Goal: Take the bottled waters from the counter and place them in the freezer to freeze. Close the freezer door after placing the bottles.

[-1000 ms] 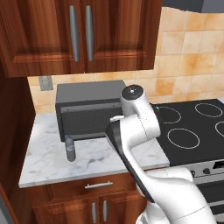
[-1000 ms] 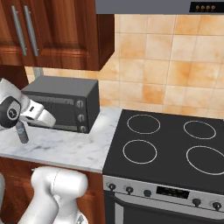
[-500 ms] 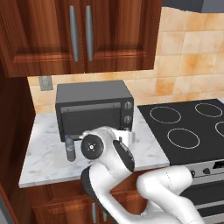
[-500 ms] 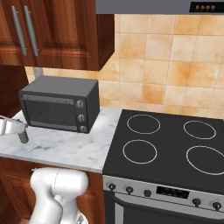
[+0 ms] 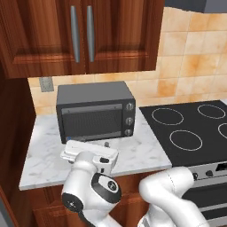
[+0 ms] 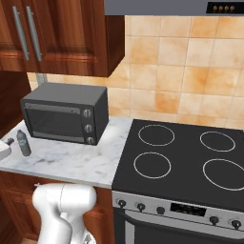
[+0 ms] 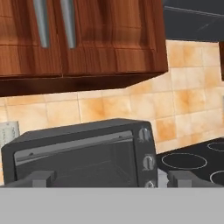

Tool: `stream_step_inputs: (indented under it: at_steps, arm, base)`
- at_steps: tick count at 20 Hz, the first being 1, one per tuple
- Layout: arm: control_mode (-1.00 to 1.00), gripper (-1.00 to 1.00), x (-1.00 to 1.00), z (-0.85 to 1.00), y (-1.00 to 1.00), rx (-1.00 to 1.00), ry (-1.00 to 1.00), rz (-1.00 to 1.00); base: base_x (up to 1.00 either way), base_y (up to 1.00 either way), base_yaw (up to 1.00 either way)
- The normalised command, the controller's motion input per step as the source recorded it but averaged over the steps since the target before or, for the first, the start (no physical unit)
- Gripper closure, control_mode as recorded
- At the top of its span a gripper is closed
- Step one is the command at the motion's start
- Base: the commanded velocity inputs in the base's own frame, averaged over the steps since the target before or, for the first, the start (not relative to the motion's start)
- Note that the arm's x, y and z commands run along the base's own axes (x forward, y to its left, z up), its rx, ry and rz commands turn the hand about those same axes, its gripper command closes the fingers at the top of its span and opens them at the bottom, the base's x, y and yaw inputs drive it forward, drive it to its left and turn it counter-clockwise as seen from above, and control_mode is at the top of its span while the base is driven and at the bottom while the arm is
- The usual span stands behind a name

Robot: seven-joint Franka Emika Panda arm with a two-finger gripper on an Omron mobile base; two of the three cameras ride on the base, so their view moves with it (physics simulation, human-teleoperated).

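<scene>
Presently, the pincer (image 7: 109, 178) stands released, its two dark finger tips set wide apart at the bottom of the hand view and grasping nothing. It faces the dark toaster oven (image 7: 83, 153), whose glass door and three knobs lie straight ahead at 12 o'clock.

One bottled water (image 6: 23, 143) stands upright on the desk (image 6: 71, 159), near its left edge in the right base view, at about 8 o'clock from the toaster oven and apart from it. Its cap colour is too small to tell.

In the left base view the white hand sits low over the front of the desk, at 6 o'clock from the toaster oven. The black stovetop (image 6: 186, 162) adjoins the desk at 3 o'clock. Reddish-brown wall cupboards (image 5: 80, 35) with grey bar handles hang above.
</scene>
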Motion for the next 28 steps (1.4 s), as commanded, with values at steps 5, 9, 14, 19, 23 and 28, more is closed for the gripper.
stream_step_inputs:
  at_steps: [5,9,14,19,23,28]
  arm:
    - [-1.0,-1.0,-0.29,-0.35,0.45,0.0,-0.18,0.0]
    - [-1.0,-1.0,0.0,-0.08,0.16,-0.02,-0.01,0.01]
    - [-1.0,-1.0,0.09,-0.11,0.15,0.01,0.0,0.01]
    - [-1.0,-1.0,0.38,-0.48,0.18,0.06,0.06,0.0]
    - [-1.0,-1.0,0.42,-0.51,0.16,0.04,0.21,0.01]
    - [-1.0,-1.0,0.06,-0.37,0.15,0.01,0.13,0.0]
  base:
    - [0.0,0.0,0.0]
    - [0.0,0.0,0.0]
    - [0.0,0.0,0.0]
    - [0.0,0.0,0.0]
    - [0.0,0.0,0.0]
    - [0.0,0.0,0.0]
